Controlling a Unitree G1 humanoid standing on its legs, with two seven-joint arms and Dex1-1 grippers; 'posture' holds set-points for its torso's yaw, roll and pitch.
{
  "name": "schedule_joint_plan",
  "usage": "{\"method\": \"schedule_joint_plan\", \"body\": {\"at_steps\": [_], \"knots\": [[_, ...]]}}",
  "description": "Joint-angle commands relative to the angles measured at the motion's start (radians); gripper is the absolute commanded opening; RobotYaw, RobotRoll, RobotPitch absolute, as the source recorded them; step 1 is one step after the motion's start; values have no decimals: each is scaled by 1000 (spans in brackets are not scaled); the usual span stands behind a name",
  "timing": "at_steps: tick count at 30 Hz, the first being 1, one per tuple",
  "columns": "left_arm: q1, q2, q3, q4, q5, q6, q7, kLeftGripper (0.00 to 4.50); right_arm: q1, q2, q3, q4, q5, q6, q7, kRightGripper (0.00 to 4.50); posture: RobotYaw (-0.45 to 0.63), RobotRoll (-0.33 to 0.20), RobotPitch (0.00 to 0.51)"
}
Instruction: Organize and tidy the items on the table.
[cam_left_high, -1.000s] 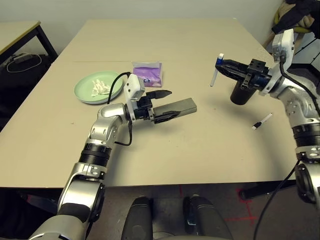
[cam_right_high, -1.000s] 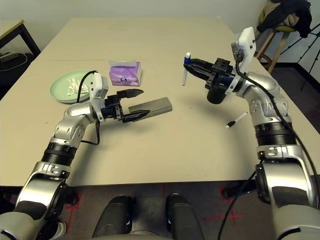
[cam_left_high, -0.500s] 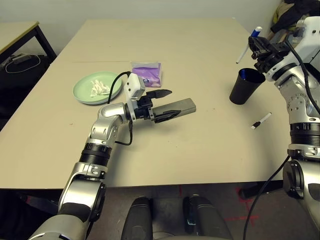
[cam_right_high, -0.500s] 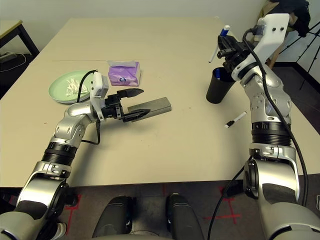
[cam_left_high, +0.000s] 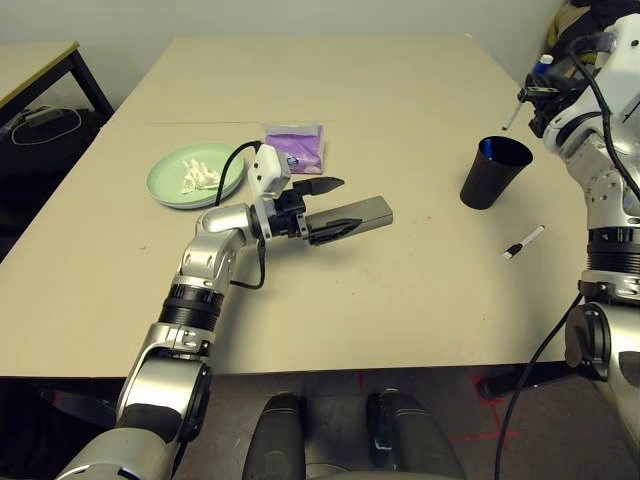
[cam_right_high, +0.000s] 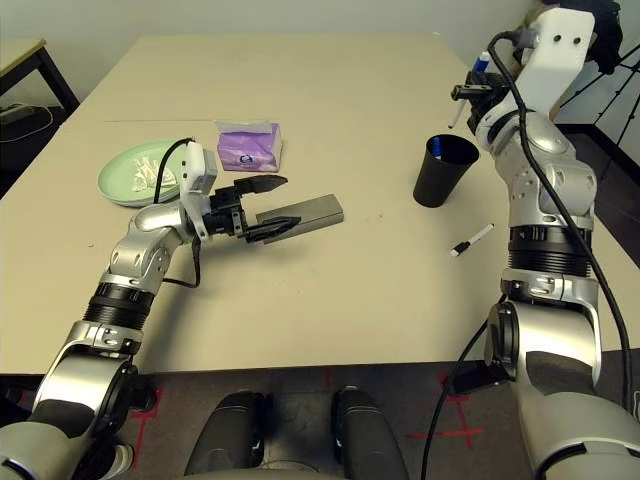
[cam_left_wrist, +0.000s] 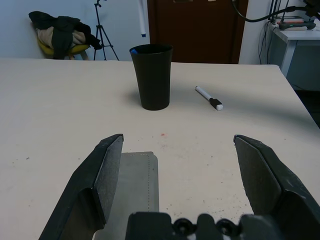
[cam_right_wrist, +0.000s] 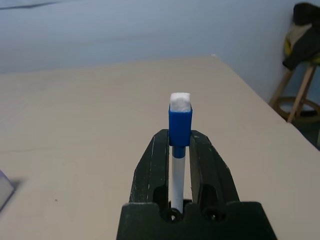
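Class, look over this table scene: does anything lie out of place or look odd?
One black-and-white marker lies loose on the table beside the upright black cup, while the right gripper holds a blue-capped marker. Crumpled tissue sits on the green plate.

The two eye views look from the robot's head, forward and down, from a little way off, and both show the same table (cam_left_high: 400, 300) with the black cup (cam_left_high: 492, 172) near its right side. The left wrist view sits low and close to the tabletop, looking level across it between its own open fingers (cam_left_wrist: 102, 180) at that same cup and the small marker (cam_left_wrist: 209, 98) beside it. The right wrist view looks out from higher up, very near a blue-capped marker (cam_right_wrist: 179, 135), over the far end of the table.
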Motion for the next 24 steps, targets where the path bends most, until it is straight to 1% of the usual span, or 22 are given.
{"method": "schedule_joint_plan", "body": {"at_steps": [1,8,13,16,17,18,19,24], "knots": [[-8,3,-4,9,5,-2,4,4500,12,4,-19,-14,4,18,-4,410,120,0,73],[-7,5,-6,12,7,-4,1,4500,43,18,-10,-44,8,40,20,410,117,0,75],[-7,6,-6,15,7,-6,-2,4500,59,30,-8,-67,-1,57,19,2256,114,0,77],[-8,7,-6,16,7,-6,-3,4500,63,31,-9,-72,-4,63,20,3503,114,0,77],[-8,6,-6,17,7,-7,-3,4500,64,30,-9,-72,-5,64,21,3789,114,0,77],[-8,7,-6,17,7,-7,-3,4500,64,29,-9,-72,-6,63,22,4195,115,0,76],[-8,7,-5,18,7,-8,-3,4500,64,29,-8,-72,-7,62,22,4462,115,0,76],[-10,6,-4,18,7,-12,-3,4500,62,20,3,-62,-8,43,59,4462,116,0,76]]}}
